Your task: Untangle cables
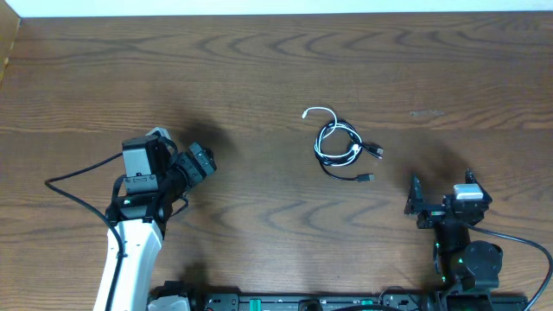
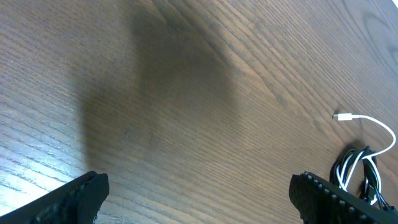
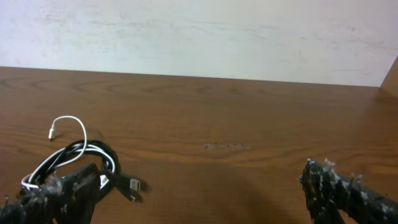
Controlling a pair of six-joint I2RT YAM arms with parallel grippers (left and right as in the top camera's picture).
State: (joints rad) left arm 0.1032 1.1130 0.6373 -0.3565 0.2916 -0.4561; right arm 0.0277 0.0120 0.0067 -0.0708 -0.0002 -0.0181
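The cables (image 1: 340,143) lie in one small tangled coil of black and white cords on the wooden table, right of centre. A white plug end (image 1: 306,113) sticks out at the coil's upper left, and black plugs (image 1: 378,151) point right. My left gripper (image 1: 206,161) hovers well to the left of the coil, open, nothing between its fingers; the coil (image 2: 364,171) shows at its view's right edge. My right gripper (image 1: 415,200) hovers at the right, open and empty, with the coil (image 3: 81,162) behind its left finger.
The wooden table (image 1: 259,69) ends at a pale wall (image 3: 199,37) along the far side. A thick black arm wire (image 1: 78,177) loops out left of the left arm. The arms' bases stand along the near edge.
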